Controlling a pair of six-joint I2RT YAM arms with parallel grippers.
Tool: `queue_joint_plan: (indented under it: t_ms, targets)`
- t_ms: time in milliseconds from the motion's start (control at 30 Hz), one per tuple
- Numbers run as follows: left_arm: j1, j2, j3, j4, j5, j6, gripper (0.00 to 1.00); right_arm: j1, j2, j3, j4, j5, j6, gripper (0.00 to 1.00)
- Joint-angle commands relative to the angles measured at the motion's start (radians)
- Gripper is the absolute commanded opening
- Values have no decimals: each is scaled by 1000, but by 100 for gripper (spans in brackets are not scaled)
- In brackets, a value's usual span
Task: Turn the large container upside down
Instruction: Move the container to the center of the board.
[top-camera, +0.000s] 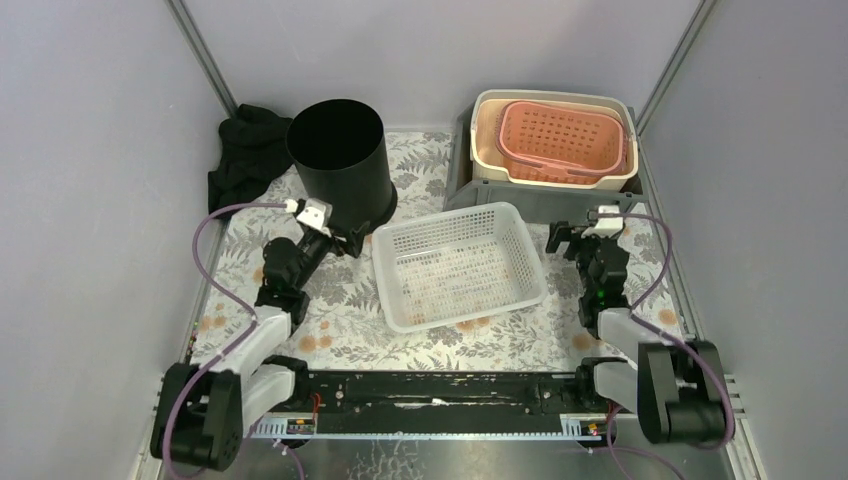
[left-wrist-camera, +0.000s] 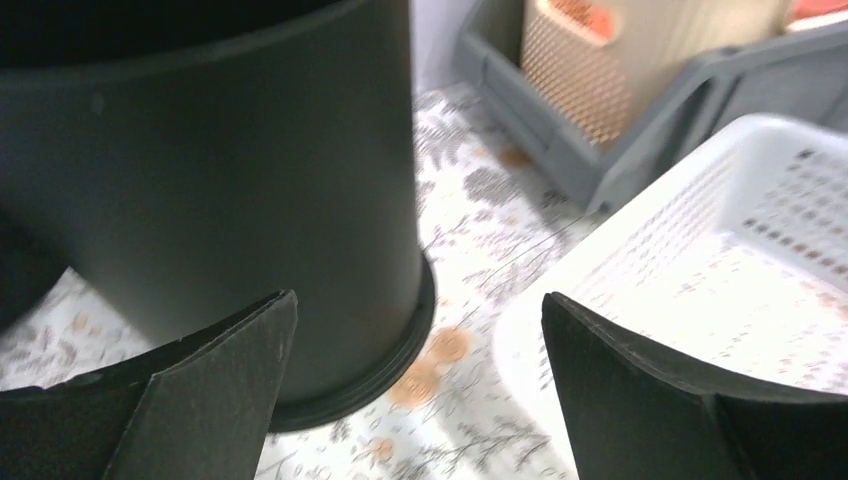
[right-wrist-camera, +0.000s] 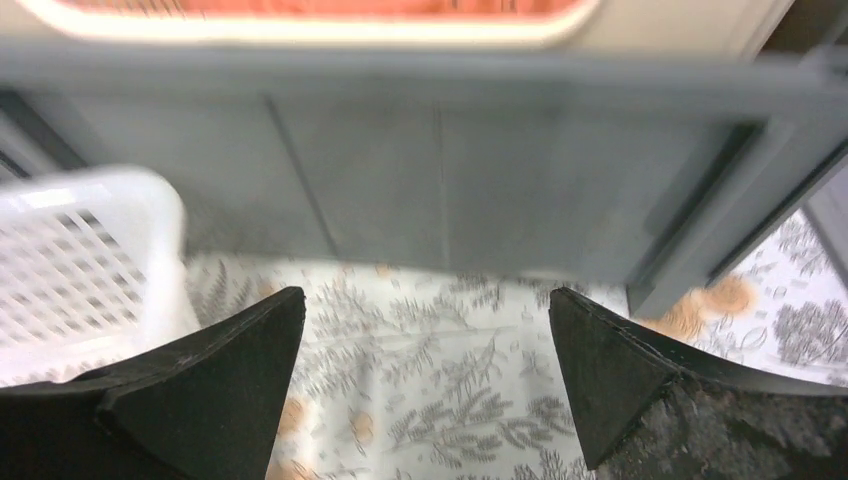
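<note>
Both gape empty; left gripper sits beside the upright black bin; right gripper faces grey crate.

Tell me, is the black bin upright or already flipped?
Upright: the black bin shows its open mouth facing up, its base resting on the table.

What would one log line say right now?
left hand: open, near black bin | right hand: open, empty | black bin: upright
</note>
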Motion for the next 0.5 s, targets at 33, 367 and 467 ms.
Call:
queue_joint_plan:
  t_ms: [33,367,467]
  targets:
    - [-103,-155,152,-289,1,-36,100,6,-236,184,-397,12,212,99]
    - [-293,-241,476,-720,-18,-244,100,6,-75,763,-1373,-223,330,99]
    - [-308,-292,496,-776,-198,-504,100,4,-36,766,-1398,-330,385,99]
